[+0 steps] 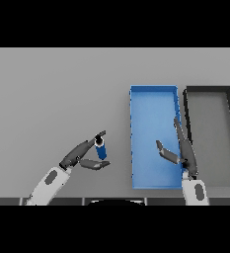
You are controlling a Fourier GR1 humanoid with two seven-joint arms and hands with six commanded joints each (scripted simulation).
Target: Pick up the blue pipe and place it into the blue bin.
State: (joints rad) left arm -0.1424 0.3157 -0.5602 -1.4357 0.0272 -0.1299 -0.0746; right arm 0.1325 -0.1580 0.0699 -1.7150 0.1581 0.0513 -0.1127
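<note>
The left hand (82, 157) is open around the blue pipe (101, 148) beside the blue bin (153, 101), the drop still undone, while the right hand (178, 153) hangs open.

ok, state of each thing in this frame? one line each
blue pipe: upright, between the left hand's open thumb and fingers, not yet in a bin
left hand: open around the blue pipe, left of the blue bin
right hand: open, fingers straight, over the blue bin's right edge
blue bin: nothing inside
dark bin: nothing inside, right of the blue bin
</note>
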